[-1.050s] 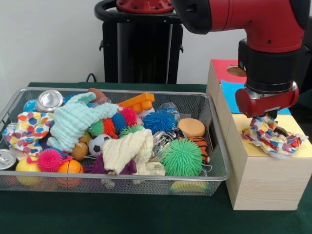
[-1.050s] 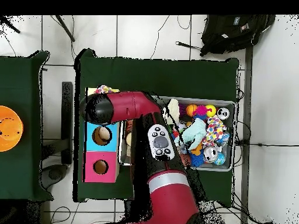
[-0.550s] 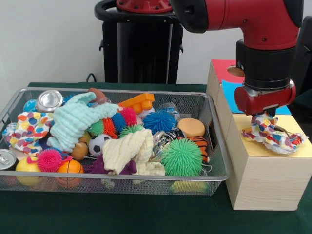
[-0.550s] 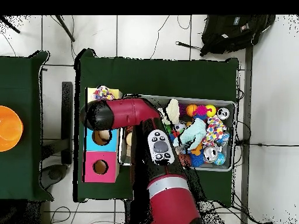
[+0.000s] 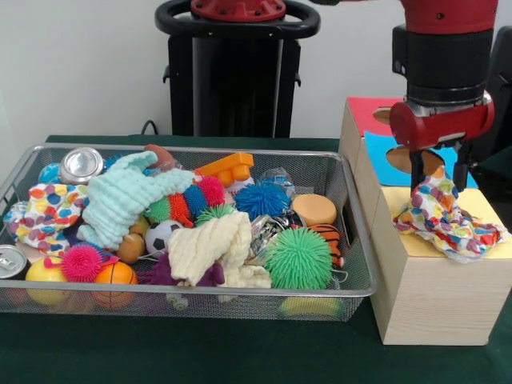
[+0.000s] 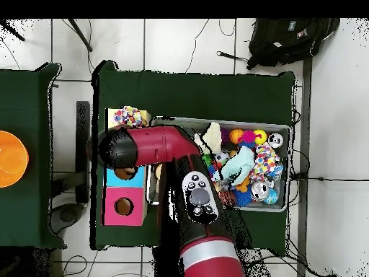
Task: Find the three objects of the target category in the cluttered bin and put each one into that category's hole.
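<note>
Spotted cloth (image 5: 448, 220): You are looking at a crumpled multicoloured cloth lying on the yellow top (image 5: 490, 206) of the wooden sorting box (image 5: 432, 296). It is draping over the yellow section's hole, which is hidden beneath it, and one fold is hanging slightly over the box's front edge.
Cloth axis: Its long axis is running across the yellow top, side to side in the front view, with a peak rising at the end nearer the blue section (image 5: 384, 156).
Gripper (image 5: 438, 168): You are seeing it directly above that raised peak. Its two fingers are spread apart and gripping nothing; the peak is standing between the fingertips, and whether it is touching them cannot be told.
Key relation: The cloth is lying straight below the tool, so any coming move is a vertical one; judged from this, the cloth is not yet through the hole and a downward push or re-grip is looking necessary.
Bin (image 5: 352, 240): Beside the box, the wire basket is holding another spotted cloth (image 5: 50, 210), a mint cloth (image 5: 120, 200) and a cream cloth (image 5: 210, 246) among balls and cans.
Risk: The loose fold is tending to slide off the box's front.
</note>
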You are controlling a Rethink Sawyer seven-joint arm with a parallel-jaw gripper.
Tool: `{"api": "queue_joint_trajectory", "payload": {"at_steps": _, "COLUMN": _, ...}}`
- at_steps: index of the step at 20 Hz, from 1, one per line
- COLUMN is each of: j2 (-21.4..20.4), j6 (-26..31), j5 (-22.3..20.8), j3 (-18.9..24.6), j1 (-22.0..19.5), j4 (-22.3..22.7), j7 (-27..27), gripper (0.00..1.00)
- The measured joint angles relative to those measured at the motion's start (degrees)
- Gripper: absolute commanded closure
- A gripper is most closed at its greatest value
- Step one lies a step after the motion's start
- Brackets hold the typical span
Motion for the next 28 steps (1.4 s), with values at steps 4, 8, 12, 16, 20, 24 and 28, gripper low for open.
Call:
{"api": "queue_joint_trajectory", "payload": {"at_steps": 4, "j2": -1.81, "j6": 1.29, "j5": 0.82, "j3": -0.25, "j1": -0.01, "j4": 0.45, "j7": 0.0, "gripper": 0.0}}
{"api": "queue_joint_trajectory", "payload": {"at_steps": 8, "j2": -3.84, "j6": 3.03, "j5": 1.56, "j3": -0.61, "j1": -0.01, "j4": 0.63, "j7": 0.0, "gripper": 0.0}}
{"api": "queue_joint_trajectory", "payload": {"at_steps": 12, "j2": -4.95, "j6": 3.79, "j5": 1.86, "j3": -0.76, "j1": -0.01, "j4": 0.64, "j7": 0.0, "gripper": 0.0}}
{"api": "queue_joint_trajectory", "payload": {"at_steps": 16, "j2": -5.89, "j6": 5.19, "j5": 2.28, "j3": -0.89, "j1": -0.01, "j4": 0.63, "j7": 0.0, "gripper": 0.0}}
{"api": "queue_joint_trajectory", "payload": {"at_steps": 20, "j2": -6.61, "j6": 8.15, "j5": 2.49, "j3": -1.11, "j1": -0.01, "j4": 0.13, "j7": 0.0, "gripper": 0.0}}
{"api": "queue_joint_trajectory", "payload": {"at_steps": 24, "j2": -6.78, "j6": 12.67, "j5": 2.49, "j3": -1.13, "j1": -0.34, "j4": -1.83, "j7": 0.0, "gripper": 0.0}}
{"api": "queue_joint_trajectory", "payload": {"at_steps": 28, "j2": -6.77, "j6": 16.65, "j5": 2.49, "j3": -1.13, "j1": -0.98, "j4": -4.21, "j7": 0.0, "gripper": 0.0}}
